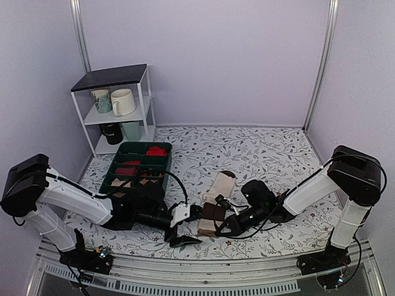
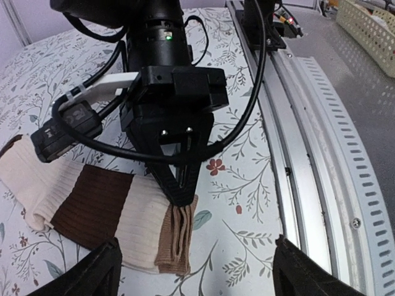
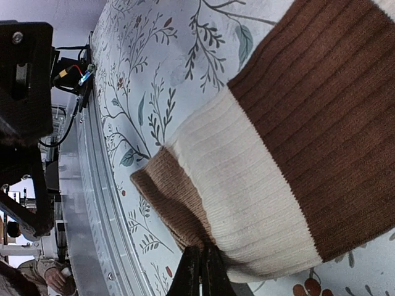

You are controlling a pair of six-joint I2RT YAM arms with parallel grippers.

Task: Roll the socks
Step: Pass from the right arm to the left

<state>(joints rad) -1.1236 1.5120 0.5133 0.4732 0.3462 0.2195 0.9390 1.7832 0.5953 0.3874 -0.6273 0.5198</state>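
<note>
The socks [image 1: 217, 203] lie flat as a stacked pair on the flowered cloth, cream with wide dark brown bands and a tan cuff toward the near edge. My right gripper [image 1: 216, 229] is shut on that tan cuff; in the right wrist view its tips [image 3: 200, 271] pinch bunched fabric at the edge of the socks [image 3: 278, 154]. In the left wrist view the right gripper [image 2: 179, 196] bites the cuff of the socks [image 2: 92, 203]. My left gripper [image 1: 190, 226] hovers just left of the cuff. It is open [image 2: 197, 271], and the cuff sits ahead between its wide-spread fingers, untouched.
A green compartment tray [image 1: 113, 168] at the left holds red rolled socks [image 1: 157, 150] and checked rolls [image 1: 148, 182]. A white shelf [image 1: 117, 102] with mugs stands in the back left corner. A metal rail [image 1: 203, 271] runs along the near edge, close to the cuff.
</note>
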